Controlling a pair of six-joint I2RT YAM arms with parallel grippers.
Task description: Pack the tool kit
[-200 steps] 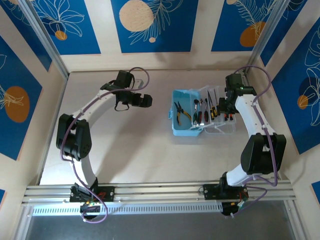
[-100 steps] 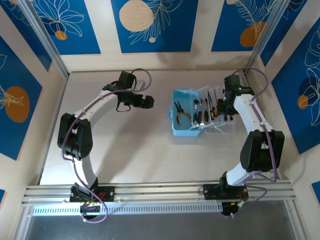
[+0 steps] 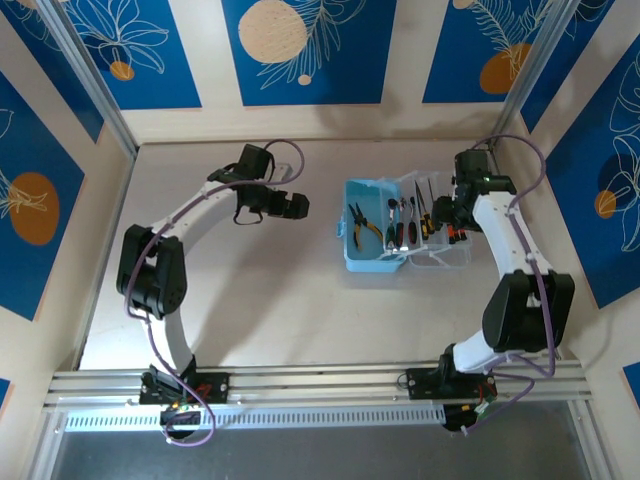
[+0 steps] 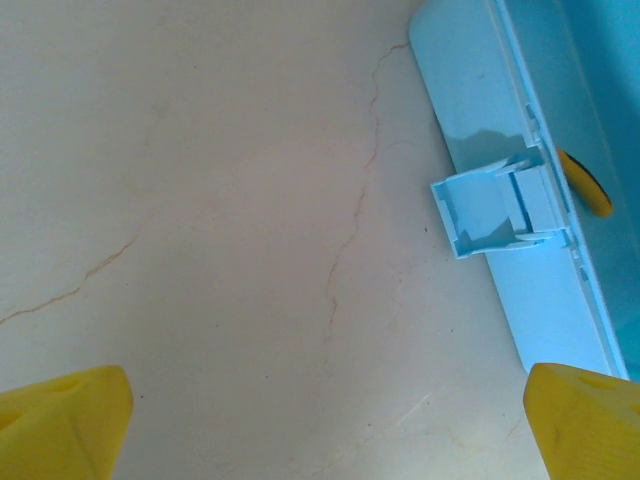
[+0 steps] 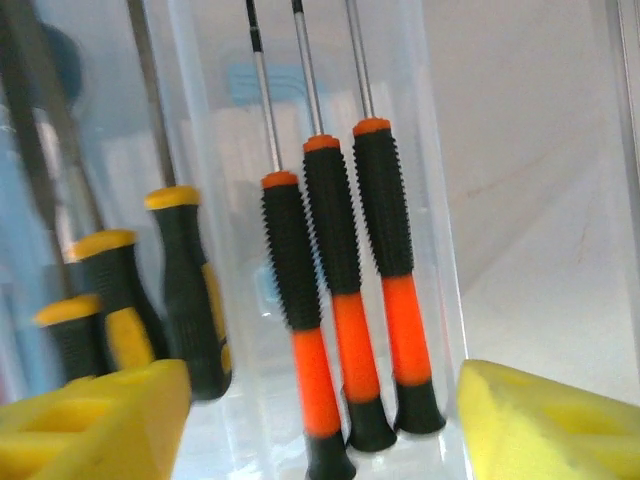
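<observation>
On the bench (image 3: pixel 300 300), light-blue case (image 3: pixel 375 262) open, clear lid (image 3: pixel 440 258) alongside, right jaws wide over three orange-and-black screwdrivers (image 5: pixel 335 250) in the lid, left jaws wide near the case latch (image 4: pixel 490 205).

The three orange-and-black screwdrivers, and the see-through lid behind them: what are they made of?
Screwdrivers: the shafts look like bare polished metal, thin and grey with a sheen. The handles seem to be hard orange plastic under a black ribbed grip, probably rubbery. Lid: most likely clear glossy plastic, since you can see straight through it and it carries pale reflections.
</observation>
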